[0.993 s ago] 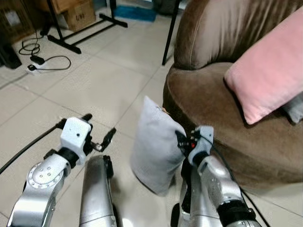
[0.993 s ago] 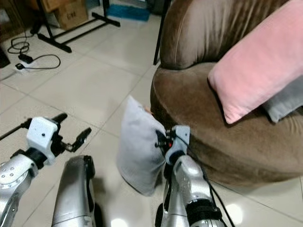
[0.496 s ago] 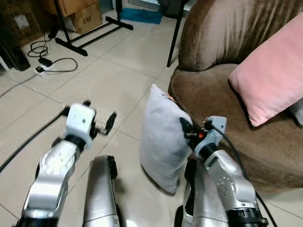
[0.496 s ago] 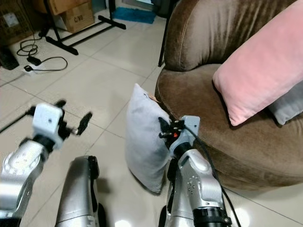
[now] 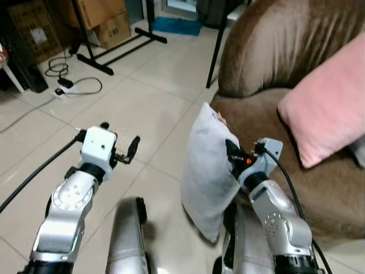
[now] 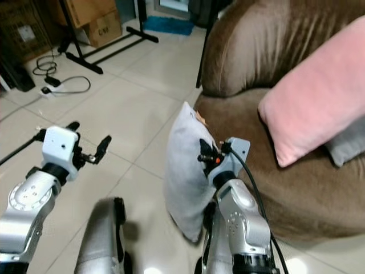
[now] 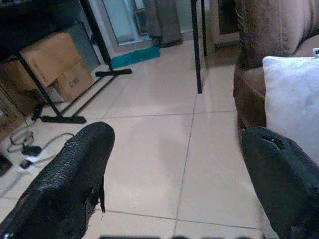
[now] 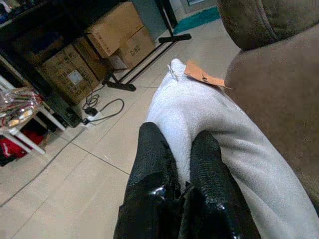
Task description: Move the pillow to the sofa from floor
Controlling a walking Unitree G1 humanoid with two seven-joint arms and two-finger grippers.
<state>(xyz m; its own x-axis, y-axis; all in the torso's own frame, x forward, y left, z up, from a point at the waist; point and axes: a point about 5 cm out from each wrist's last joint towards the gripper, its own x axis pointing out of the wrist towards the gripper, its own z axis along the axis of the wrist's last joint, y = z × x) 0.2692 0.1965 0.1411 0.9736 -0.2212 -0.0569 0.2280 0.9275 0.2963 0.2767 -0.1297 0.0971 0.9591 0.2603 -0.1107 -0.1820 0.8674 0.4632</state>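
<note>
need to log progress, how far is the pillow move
Done: the right gripper is pinched shut on an edge of the grey pillow. In hand: the pillow hangs off the floor beside the brown sofa front, not yet on the seat. The left gripper hovers open over the floor. Left: lift it onto the seat beside the pink pillow.

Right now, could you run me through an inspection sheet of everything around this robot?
Surface: pale tiled floor, glossy.
Job's things: grey pillow upright beside the brown sofa; an orange tag at its top corner.
Clutter: pink cushion on the sofa seat, cardboard boxes, teal mat.
Claws: right claw pinches a fold of the grey pillow's edge; left claw open over bare tiles, holding nothing.
Cables: power strip with black cord on the floor; black cables along both arms.
Surroundings: black stand legs, dark shelving with boxes.
</note>
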